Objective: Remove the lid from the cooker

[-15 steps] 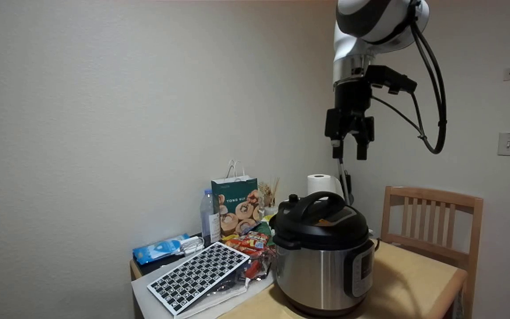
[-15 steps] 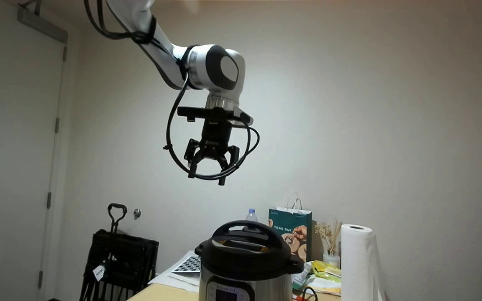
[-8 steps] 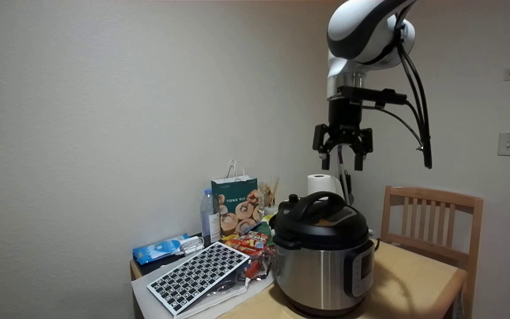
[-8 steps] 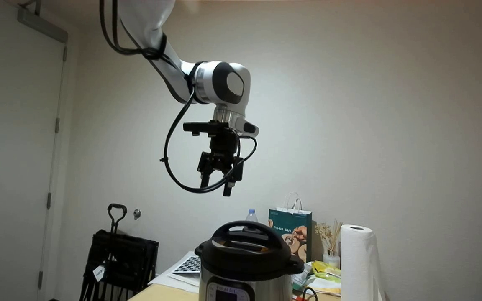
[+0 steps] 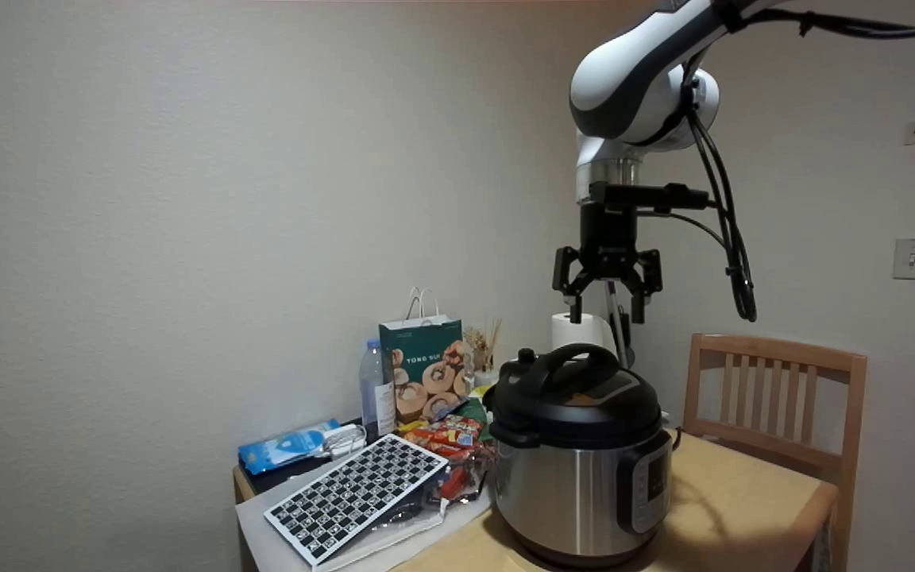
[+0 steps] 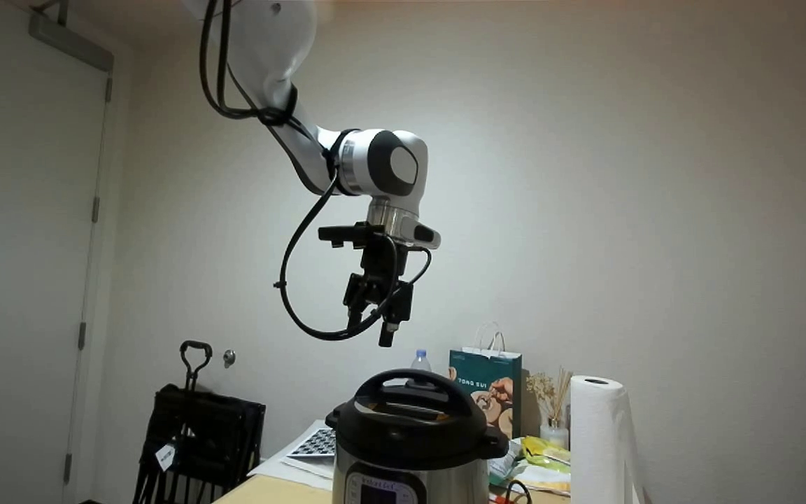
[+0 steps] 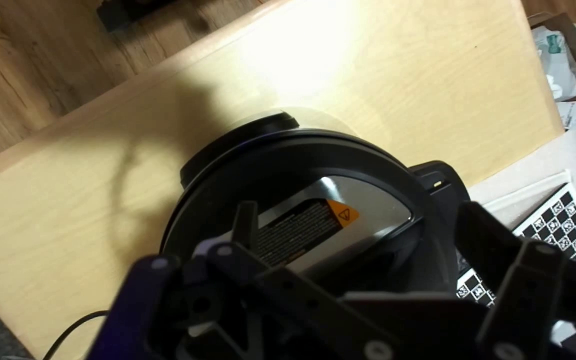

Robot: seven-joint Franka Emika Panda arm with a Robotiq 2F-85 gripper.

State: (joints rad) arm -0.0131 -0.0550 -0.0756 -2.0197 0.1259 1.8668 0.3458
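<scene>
Wrist view: the black two-fingered pincer (image 7: pixel 356 212) is wide, holding nothing. Below, near seven o'clock in an exterior view, the round black domed lid (image 5: pixel 584 421) sits on the round silver steel cooker (image 5: pixel 565 500). Probably the lining-up step; next, go down and squeeze the black arched handle (image 5: pixel 596 356).

- In an exterior view we see the gripper (image 6: pixel 370 332), fingers (image 6: pixel 386 337) parted.
- Below and apart from the fingers, we see the lid (image 6: pixel 410 430) on the cooker (image 6: pixel 462 484).
- Lower than the fingers, to our right: a green bag (image 6: pixel 485 385) and paper roll (image 6: pixel 599 441).
</scene>
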